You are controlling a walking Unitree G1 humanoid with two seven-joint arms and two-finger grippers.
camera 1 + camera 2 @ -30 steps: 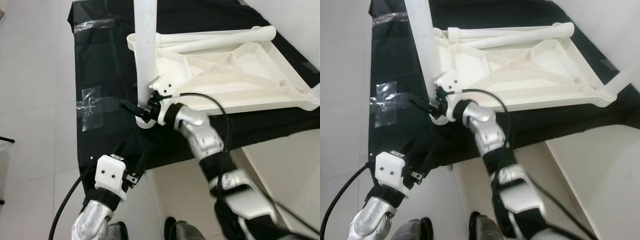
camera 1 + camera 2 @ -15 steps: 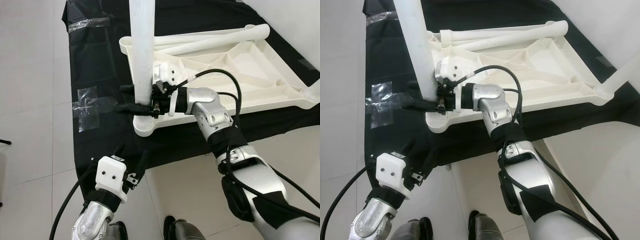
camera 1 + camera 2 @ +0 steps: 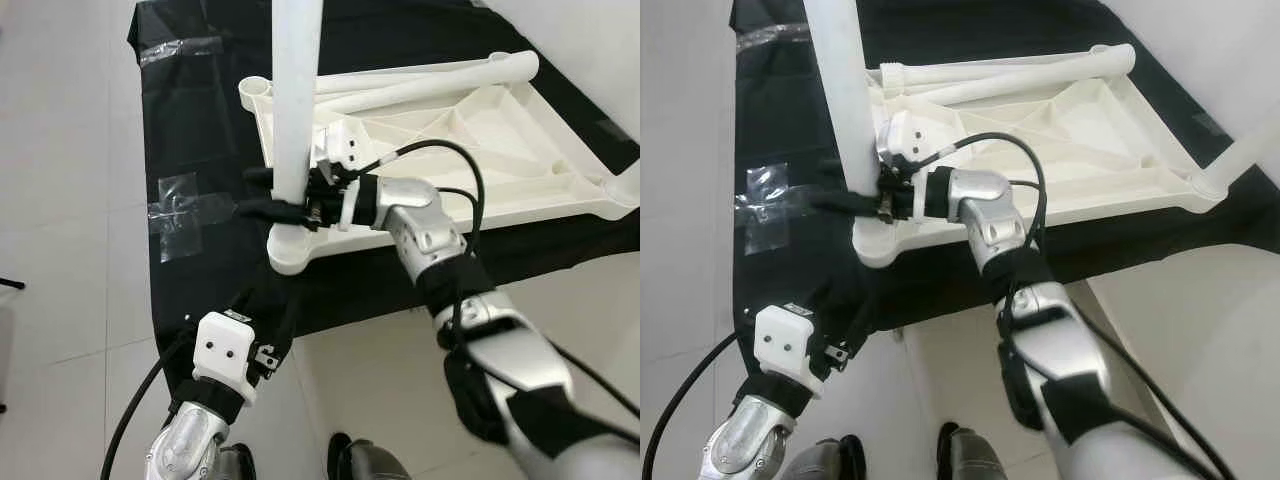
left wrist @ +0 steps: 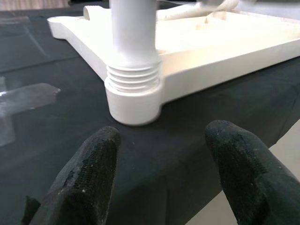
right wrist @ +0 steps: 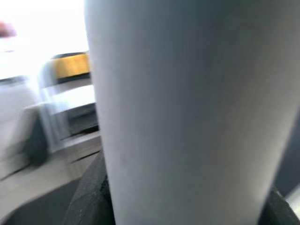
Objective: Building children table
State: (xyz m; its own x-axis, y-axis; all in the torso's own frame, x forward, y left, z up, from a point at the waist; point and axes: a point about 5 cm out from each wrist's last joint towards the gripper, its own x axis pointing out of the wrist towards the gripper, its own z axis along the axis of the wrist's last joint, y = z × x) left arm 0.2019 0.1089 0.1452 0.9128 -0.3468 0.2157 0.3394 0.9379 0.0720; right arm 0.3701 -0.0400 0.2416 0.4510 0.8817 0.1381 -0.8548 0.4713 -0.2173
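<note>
The white table top [image 3: 480, 130] lies upside down on a black cloth [image 3: 200, 120]. A white table leg [image 3: 296, 100] stands upright in the near left corner socket [image 3: 290, 250]; its threaded end [image 4: 133, 79] sits in that socket. My right gripper [image 3: 275, 195] reaches in from the right and is shut on this leg just above the socket, with the leg [image 5: 187, 117] between its fingers [image 5: 89, 197]. My left gripper [image 4: 161, 159] hovers low over the cloth's front edge, a short way before the socket, open and holding nothing.
Two loose white legs [image 3: 430, 80] lie along the far rim of the table top. Another leg [image 3: 625, 185] stands at the right corner. Clear tape [image 3: 185, 210] sticks to the cloth left of the socket. White tiled floor [image 3: 60, 200] surrounds the cloth.
My right arm has swung from in front of the corner to its right side. Its gripper has turned and risen slightly, still round the leg. The left gripper has stayed put.
</note>
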